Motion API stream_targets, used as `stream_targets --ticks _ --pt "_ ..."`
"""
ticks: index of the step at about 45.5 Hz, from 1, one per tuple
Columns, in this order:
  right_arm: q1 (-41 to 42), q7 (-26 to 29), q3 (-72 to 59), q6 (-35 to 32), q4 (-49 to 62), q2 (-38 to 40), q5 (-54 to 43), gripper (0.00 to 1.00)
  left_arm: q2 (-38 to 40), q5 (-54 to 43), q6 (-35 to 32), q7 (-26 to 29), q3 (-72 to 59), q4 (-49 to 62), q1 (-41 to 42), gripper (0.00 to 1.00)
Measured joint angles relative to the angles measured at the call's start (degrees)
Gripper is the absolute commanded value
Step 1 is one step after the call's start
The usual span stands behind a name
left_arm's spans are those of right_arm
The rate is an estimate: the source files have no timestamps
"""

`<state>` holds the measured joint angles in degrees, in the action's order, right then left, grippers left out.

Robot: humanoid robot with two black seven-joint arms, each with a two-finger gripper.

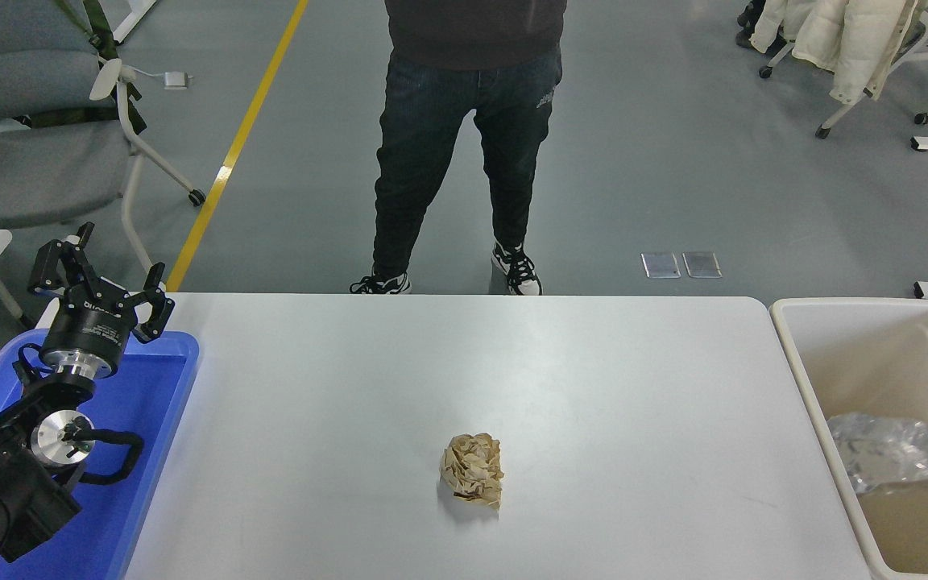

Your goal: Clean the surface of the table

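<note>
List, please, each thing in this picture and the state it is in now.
Table surface: not yet clean, one paper ball on it.
Crumpled brown paper ball: resting near the table's middle front, untouched.
Beige bin: open, clear plastic wrap falling into it.
Clear plastic wrap: crumpled, falling into the bin.
Blue tray: no loose items visible in it.
Left pincer: open, parked over the tray, holding nothing.
</note>
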<state>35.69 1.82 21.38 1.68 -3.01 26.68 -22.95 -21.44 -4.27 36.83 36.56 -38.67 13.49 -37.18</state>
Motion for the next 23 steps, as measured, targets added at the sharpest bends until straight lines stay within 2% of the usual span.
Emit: stream_targets --ticks 23 --pt "1.3 -0.1 0.6 0.2 -0.8 0.8 11.0 1.0 0.0 0.0 0.0 0.0 0.0 0.0 0.0 1.0"
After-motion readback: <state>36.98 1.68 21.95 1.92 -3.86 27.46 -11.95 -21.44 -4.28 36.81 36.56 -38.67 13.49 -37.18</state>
